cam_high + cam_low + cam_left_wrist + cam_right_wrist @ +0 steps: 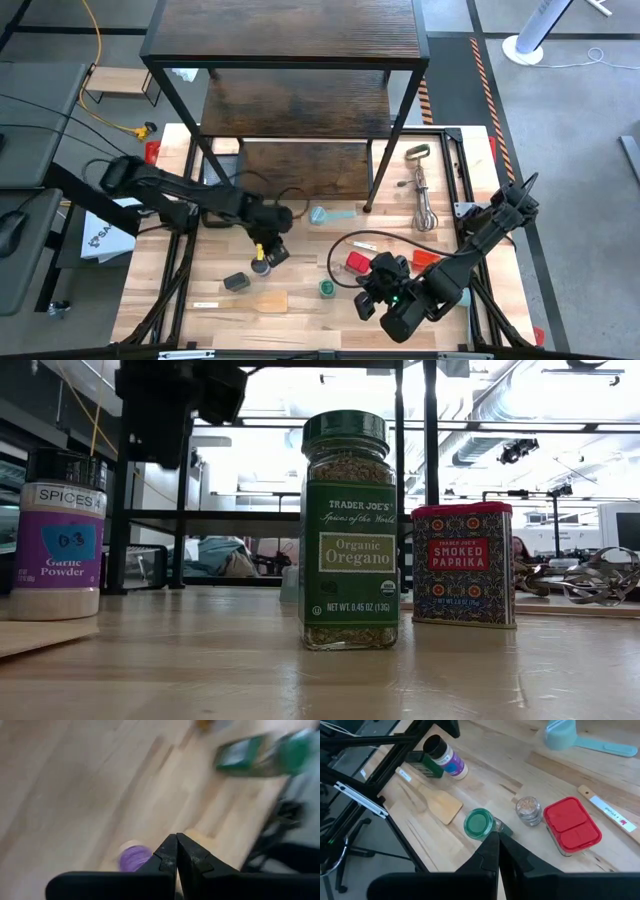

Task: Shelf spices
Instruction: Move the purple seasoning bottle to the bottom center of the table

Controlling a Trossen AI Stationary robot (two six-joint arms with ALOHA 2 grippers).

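Reading the labels first, you have "Trader Joe's Organic Oregano" on the green-lidded jar (349, 530), "Trader Joe's Smoked Paprika" on the red tin (463, 564), and "Spices" with "Garlic Powder" on the purple-labelled jar (58, 535), whose lid is dark. A tiny clear jar (528, 810) with pale contents stands just beside the red tin, and a dark green box (424, 764) lies flat against the garlic jar; its writing is too small to read.

That gives you five spices, all on the pale wooden table (300, 320), none of them on the shelf (290, 60). The shelf has three dark brown boards in a thin black frame and stands at the far side of the table.

You can also count one wooden spatula (250, 301), one pale blue measuring scoop (330, 214), one wire whisk (421, 195) and one red-headed spatula with a labelled handle (607, 812).

Your left gripper (268, 248) hangs above the garlic jar with its fingers pressed together, holding nothing. Your right gripper (372, 285) hangs near the front edge, close to the oregano jar and the red tin, its fingers likewise closed and empty.

Beyond the table you see grey floor, a yellow cable (95, 60) and a white fan base (525, 45).
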